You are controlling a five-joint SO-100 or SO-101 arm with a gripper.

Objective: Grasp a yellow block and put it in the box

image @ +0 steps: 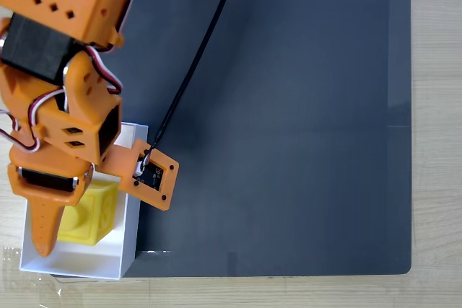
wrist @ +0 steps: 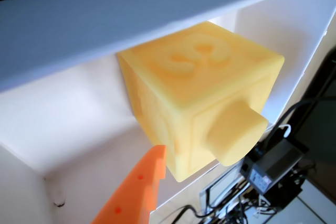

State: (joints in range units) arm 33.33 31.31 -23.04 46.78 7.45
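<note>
Gripper (image: 61, 239) sits over the box, one orange finger (wrist: 137, 187) against the block's lower edge in the wrist view; other finger hidden, but the gripper is open and has let go of the block.

Mat (image: 289, 106), dark grey, covers most of the wooden table (image: 437, 135) in the fixed view. Arm (image: 58, 70) reaches in from top left, black cable (image: 195, 63) trailing off it. Box (image: 126, 243), white, lies at the mat's lower left corner. Block (image: 94, 214) is inside it (yellow, round stud on one face (wrist: 236, 132)), lying flat, close to a wall (wrist: 105, 30).

Judged stage: placing, nearly done. Risks: if the finger catches the stud on retreat, the block could lift back out; the thin box could slide or tip if the arm nudges its wall.
</note>
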